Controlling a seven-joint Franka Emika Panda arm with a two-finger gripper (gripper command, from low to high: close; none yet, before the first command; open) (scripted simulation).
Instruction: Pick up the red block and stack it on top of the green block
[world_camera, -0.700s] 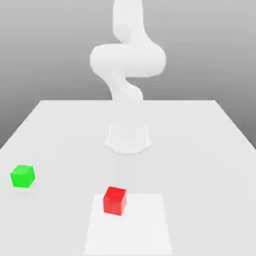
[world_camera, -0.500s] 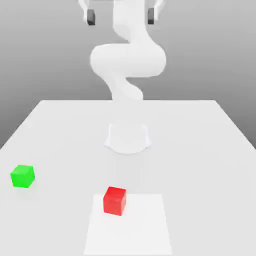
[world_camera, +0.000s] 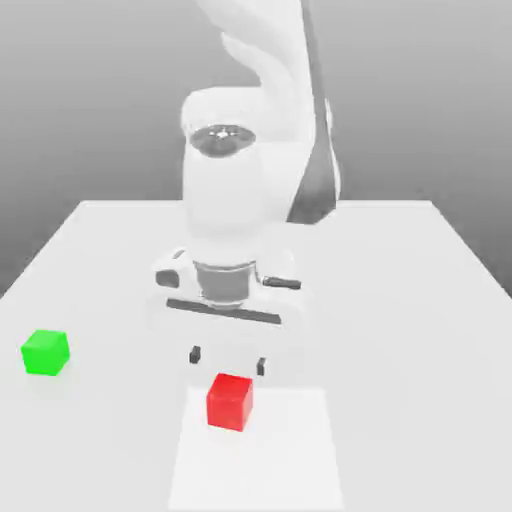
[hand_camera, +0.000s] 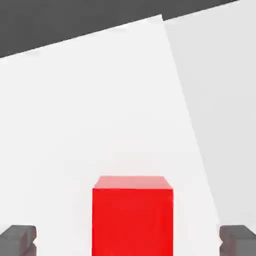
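Right, nearest in my exterior view is a smooth, bright white four-sided patch (world_camera: 270, 460) with straight edges, lying on the pale, plain worktop (world_camera: 420, 350). The small, matte, bright-red cube (world_camera: 230, 402) sits upright at its far edge, towards the exterior view's left. Its faces are flat and its corners crisp; in my hand view it stands squarely between the fingertips, with white surface showing on either side.

Just above it I have the white, rounded hand (world_camera: 228, 361) pointing down, its two dark, blocky fingertips (world_camera: 195, 355) spread apart and clear of the cube. Dark, narrow strips cross the smooth housing.

Well apart, near the exterior view's left edge, the small, matte, bright-green cube (world_camera: 46, 352) rests on the worktop, slightly farther back than the red one.

Behind, I see the white robot arm (world_camera: 225, 190), all curved, smooth shells, with a shiny grey round cap (world_camera: 223, 139) and a grey collar (world_camera: 224, 284) above the hand. Farthest off is a plain grey backdrop (world_camera: 430, 110), darker towards the worktop.
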